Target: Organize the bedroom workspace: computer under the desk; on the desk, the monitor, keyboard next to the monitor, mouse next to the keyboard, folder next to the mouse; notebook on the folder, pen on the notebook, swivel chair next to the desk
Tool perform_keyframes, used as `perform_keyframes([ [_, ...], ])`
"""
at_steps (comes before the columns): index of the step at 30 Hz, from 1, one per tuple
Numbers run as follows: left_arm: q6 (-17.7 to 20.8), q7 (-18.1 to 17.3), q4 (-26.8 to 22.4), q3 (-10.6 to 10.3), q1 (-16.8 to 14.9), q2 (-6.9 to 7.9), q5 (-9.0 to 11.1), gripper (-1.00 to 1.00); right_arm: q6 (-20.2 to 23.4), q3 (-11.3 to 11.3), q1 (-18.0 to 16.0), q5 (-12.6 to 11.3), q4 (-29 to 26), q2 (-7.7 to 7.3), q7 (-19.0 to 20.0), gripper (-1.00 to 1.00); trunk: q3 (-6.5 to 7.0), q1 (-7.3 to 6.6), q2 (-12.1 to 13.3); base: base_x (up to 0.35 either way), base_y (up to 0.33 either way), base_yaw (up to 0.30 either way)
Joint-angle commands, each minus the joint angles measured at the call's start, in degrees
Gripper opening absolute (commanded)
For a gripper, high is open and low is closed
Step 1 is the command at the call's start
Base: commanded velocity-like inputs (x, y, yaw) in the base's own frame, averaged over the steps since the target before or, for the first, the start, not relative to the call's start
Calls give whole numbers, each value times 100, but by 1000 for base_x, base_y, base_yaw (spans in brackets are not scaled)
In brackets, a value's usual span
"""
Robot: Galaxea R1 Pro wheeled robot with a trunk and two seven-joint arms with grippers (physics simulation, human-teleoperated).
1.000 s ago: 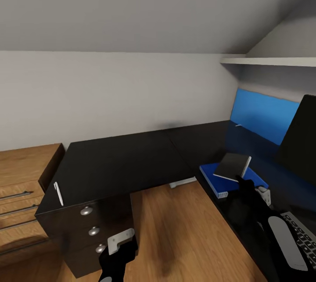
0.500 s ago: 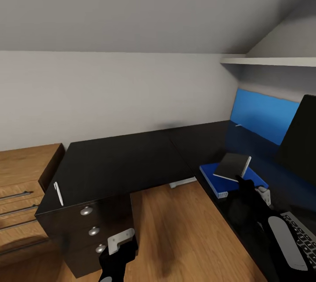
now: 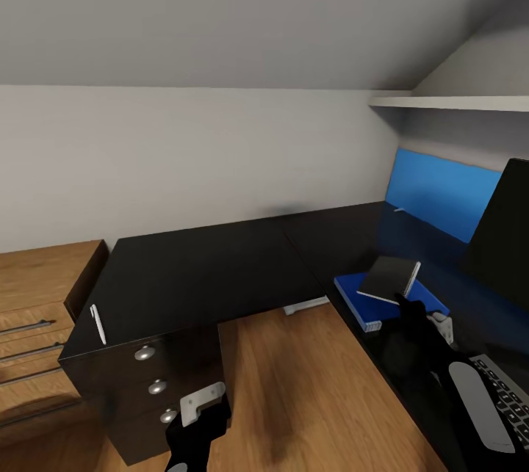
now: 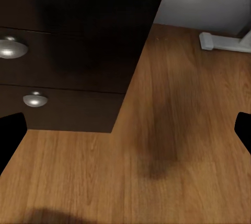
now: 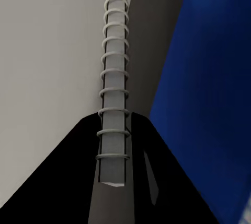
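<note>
A dark grey spiral notebook (image 3: 388, 279) hangs tilted just above the blue folder (image 3: 367, 307), which lies on the black desk (image 3: 198, 274). My right gripper (image 3: 406, 302) is shut on the notebook's near edge. In the right wrist view, the fingers (image 5: 68, 172) clamp the spiral binding (image 5: 114, 67), with the folder (image 5: 209, 78) beside it. A white pen (image 3: 97, 323) lies on the desk's left wing. The black monitor (image 3: 507, 237) and the keyboard (image 3: 510, 384) are at the right. My left gripper (image 3: 200, 420) hangs low and open over the floor, with nothing between its fingertips (image 4: 10, 135).
A black drawer unit with round silver knobs (image 3: 156, 387) stands under the desk's left end, close to my left gripper. A wooden dresser (image 3: 37, 310) stands further left. A white shelf (image 3: 448, 101) and a blue panel (image 3: 441, 189) are above the desk's right wing.
</note>
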Motion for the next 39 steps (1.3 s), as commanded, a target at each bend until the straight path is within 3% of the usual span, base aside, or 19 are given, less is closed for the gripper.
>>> perform_keyframes([
  [1, 26, 29, -10, -4, -1, 0, 21, 100, 28, -7, -3, -54, -8, 0, -32, -100, -5, 0, -3, 0, 0, 0],
  [2, 26, 29, -10, -1, -2, 1, 21, 100, 28, -6, -3, -54, -8, 0, -32, 100, -5, 0, -3, 0, 0, 0],
  [23, 26, 20, -10, 3, 1, 17, 38, 100, 32, -16, -1, -54, -8, 0, -32, 100, -5, 0, -3, 0, 0, 0],
  [33, 26, 20, -10, 3, 1, 17, 38, 100, 28, -19, -1, -54, -9, 0, -32, 100, 175, -220, 398, 0, 0, 0],
  [39, 26, 20, -7, 3, 0, 17, 39, 100, 25, -25, -1, -54, -22, -2, -31, 100, 175, -220, 398, 0, 0, 0],
])
